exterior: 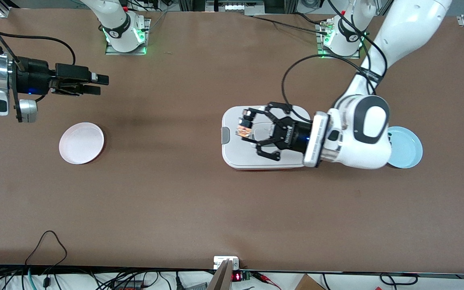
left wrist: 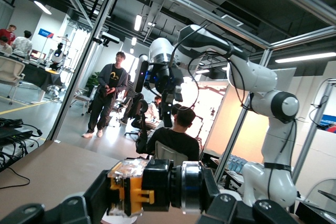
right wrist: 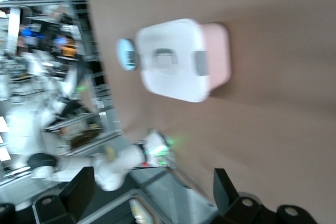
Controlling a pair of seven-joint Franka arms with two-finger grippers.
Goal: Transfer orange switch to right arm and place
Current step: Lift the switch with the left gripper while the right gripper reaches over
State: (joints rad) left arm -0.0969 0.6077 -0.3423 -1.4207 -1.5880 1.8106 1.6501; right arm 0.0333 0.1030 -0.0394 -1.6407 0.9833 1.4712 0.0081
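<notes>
My left gripper (exterior: 245, 128) is shut on the orange switch (exterior: 243, 131) and holds it in the air over the lid of a white box (exterior: 232, 155). In the left wrist view the switch (left wrist: 134, 187) lies sideways between the fingers, its orange body and clear cap at one end and its black barrel with a silver ring at the other. My right gripper (exterior: 102, 85) is open and empty, held tilted above the table at the right arm's end, well apart from the switch. Its fingertips (right wrist: 224, 184) stand wide apart in the right wrist view.
The white box has a pink base and a grey latch (exterior: 224, 135); it also shows in the right wrist view (right wrist: 173, 59). A pink plate (exterior: 81, 143) lies under the right gripper's side. A light blue plate (exterior: 407, 147) lies partly under the left arm.
</notes>
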